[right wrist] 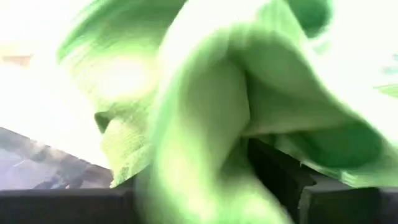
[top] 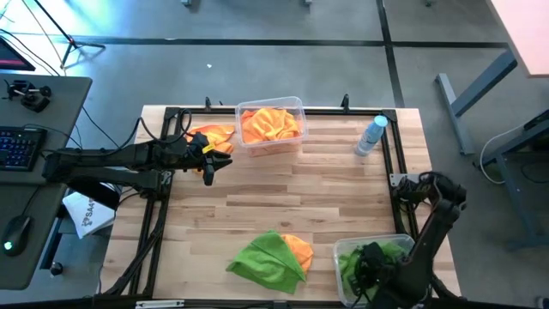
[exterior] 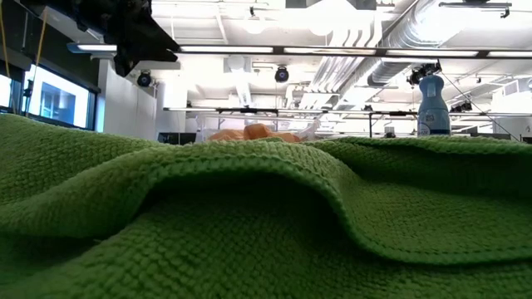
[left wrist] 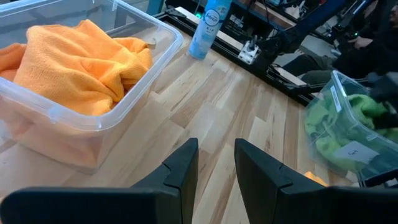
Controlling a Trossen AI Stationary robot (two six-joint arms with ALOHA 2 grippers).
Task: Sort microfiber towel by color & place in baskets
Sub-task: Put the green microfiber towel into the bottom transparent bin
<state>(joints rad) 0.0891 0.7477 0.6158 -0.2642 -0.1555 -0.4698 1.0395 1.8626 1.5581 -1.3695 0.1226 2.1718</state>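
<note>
My left gripper (top: 210,165) (left wrist: 216,167) hovers open over bare wood, beside the far basket (top: 296,105) (left wrist: 93,121), which is filled with orange towels (top: 271,125) (left wrist: 74,62). One orange towel (top: 212,136) lies on the table just left of that basket. My right gripper (top: 369,262) is down inside the near-right basket (top: 341,251) (left wrist: 323,102) among green towels (top: 390,251) (right wrist: 205,93), and green cloth fills its wrist view. A green towel (top: 266,257) (exterior: 266,208) lies at the near edge, partly over an orange towel (top: 298,249).
A light-blue bottle stands upright near the far right corner. Black frame rails (top: 390,154) run along the table's sides. Bare wood (top: 292,189) lies open in the middle. A desk with a keyboard (top: 19,146) stands off to the left.
</note>
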